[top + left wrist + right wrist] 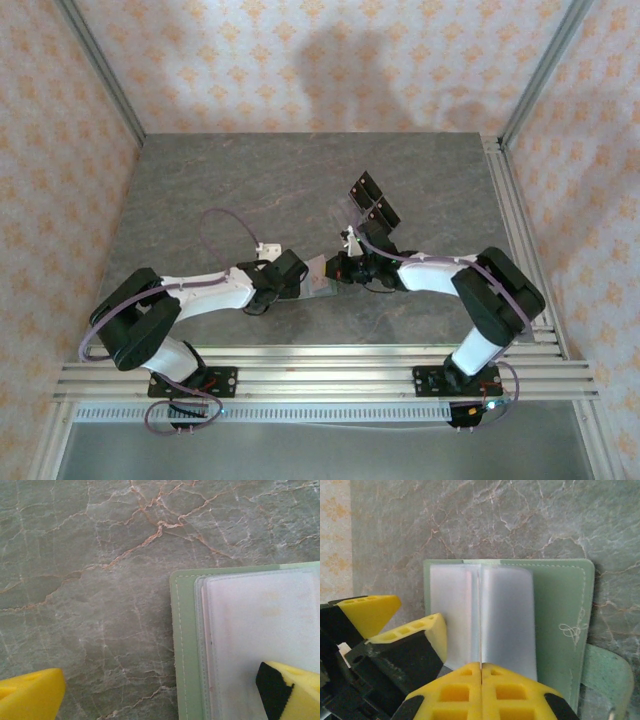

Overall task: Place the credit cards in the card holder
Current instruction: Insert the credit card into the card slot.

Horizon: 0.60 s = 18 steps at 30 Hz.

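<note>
The sage green card holder [560, 610] lies open on the marble table, its pale inner leaves fanned up. My right gripper [481, 666] is shut on a thin pale sheet seen edge-on over the fold, apparently one of the inner leaves. My left gripper [160, 692] is open. One of its yellow fingertips [292, 690] rests on the pale inner leaves [255, 625] on the holder's left half [184, 645], and the other is off over bare table. From above, both grippers [300, 272] [335, 268] meet over the holder [318, 272].
A clear stand with black panels [372, 203] stands just behind the right gripper. The holder's snap tab [602, 675] sticks out on its right. Marble table [250, 180] stretches to the back and left. Aluminium rails [520, 220] line the right and near edges.
</note>
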Available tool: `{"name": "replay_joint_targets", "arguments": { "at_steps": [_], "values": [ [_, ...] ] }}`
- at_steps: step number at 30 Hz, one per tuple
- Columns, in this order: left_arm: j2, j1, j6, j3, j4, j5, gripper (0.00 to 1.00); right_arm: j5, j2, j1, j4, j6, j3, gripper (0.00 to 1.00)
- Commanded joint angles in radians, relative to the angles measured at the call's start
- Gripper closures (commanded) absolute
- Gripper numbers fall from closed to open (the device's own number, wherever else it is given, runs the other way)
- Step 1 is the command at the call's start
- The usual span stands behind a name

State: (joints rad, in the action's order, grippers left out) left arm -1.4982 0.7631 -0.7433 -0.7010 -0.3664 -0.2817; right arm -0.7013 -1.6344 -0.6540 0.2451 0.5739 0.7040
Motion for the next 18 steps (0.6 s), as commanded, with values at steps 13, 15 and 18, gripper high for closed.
{"name": "replay_joint_targets", "arguments": {
  "at_steps": [13,15,18],
  "values": [
    [0.001,-0.007,-0.008,0.057,-0.062,-0.038,0.0,-0.081,-0.077,-0.006,0.26,0.1,-0.05,1.0],
    [0.001,-0.007,-0.008,0.057,-0.061,-0.037,0.01,-0.081,-0.089,-0.005,0.266,0.102,-0.047,1.0],
    [0.001,-0.008,-0.007,0.057,-0.061,-0.037,0.01,-0.081,-0.107,-0.006,0.278,0.105,-0.047,1.0]
  ]
}}
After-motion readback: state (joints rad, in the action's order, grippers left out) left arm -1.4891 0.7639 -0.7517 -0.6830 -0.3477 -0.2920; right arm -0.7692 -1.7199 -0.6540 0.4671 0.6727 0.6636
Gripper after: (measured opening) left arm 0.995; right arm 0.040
